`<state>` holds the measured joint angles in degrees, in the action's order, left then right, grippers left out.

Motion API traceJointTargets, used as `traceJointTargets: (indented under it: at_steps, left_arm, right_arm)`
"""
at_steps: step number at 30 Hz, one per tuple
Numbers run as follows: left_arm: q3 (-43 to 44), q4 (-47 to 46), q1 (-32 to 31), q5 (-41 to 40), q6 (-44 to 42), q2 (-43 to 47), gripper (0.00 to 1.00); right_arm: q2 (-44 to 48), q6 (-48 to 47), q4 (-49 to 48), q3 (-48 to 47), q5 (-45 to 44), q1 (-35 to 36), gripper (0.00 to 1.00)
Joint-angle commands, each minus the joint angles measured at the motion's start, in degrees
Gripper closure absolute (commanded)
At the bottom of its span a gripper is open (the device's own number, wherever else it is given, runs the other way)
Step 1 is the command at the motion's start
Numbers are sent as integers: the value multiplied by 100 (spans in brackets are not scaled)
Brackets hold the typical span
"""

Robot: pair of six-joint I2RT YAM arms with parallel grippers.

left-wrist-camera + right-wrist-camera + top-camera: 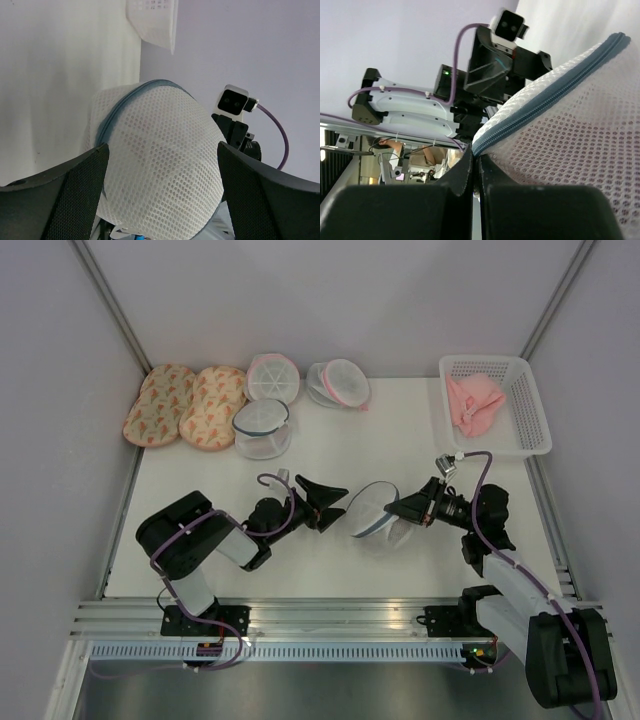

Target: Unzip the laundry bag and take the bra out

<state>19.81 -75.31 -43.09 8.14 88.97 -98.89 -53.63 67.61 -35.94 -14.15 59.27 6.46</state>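
Far left, back of the worktop (400,450): two peach patterned pads (185,405) lie side by side, touching. Just right of them is a blue-rimmed mesh bag (262,427), with two pink-rimmed mesh bags (272,377) behind it along the back edge.

Front left: the left arm (205,535) reaches right across the worktop. The left end effector (340,508) is released, its jaws spread wide. In the left wrist view its fingers (60,200) stand on either side of the dome. Cannot tell whether they touch the mesh.

Centre front: the laundry bag (372,510) sits between the two end effectors, tipped up on edge. It is white honeycomb mesh, and its blue-grey zip (112,117) runs up over the dome. The zip (555,85) looks closed along the length that shows. A faint reddish tint shows through the mesh. What lies inside cannot be made out.

Right of the bag: the right end effector (392,505) is clenched, its fingers (420,210) pressed together with no gap. The near end of the zip band runs straight into the fingertips, so it is grasping the laundry bag at the rim. The zip pull itself is hidden there. The right arm (510,570) bends back toward its base at the near right corner.

Far right, back corner: a white slotted basket (535,415) holds a crumpled pink cloth (472,402), well apart from the laundry bag.
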Motion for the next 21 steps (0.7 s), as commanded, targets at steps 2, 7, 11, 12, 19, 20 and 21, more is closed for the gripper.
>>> traceJointTargets:
  at_steps: [2, 7, 11, 12, 19, 20, 21]
  left_arm:
    - [-153, -1996, 20, 47, 753, 72, 7]
    - [-215, -1988, 20, 29, 1095, 169, 4]
    - [57, -1997, -6, 153, 1360, 54, 4]
    - [110, -1997, -6, 144, 1369, 46, 4]
    - [620, -1996, -68, 82, 1588, -42, 4]
    - [655, -1997, -85, 65, 1623, -86, 5]
    - [742, -1997, -94, 73, 1641, -139, 5]
  right_arm:
    - [-42, 840, -1633, 26, -20, -31, 100]
    - [-332, 1517, -2890, 0, -161, -31, 100]
    - [-587, 2052, -3829, 96, -214, -31, 100]
    - [-640, 2150, -3998, 123, -222, -31, 100]
    - [-1175, 2826, -5290, 431, -257, -31, 100]
    - [-1237, 2914, -5605, 474, -249, -31, 99]
    - [-1308, 2985, -5747, 492, -249, -31, 100]
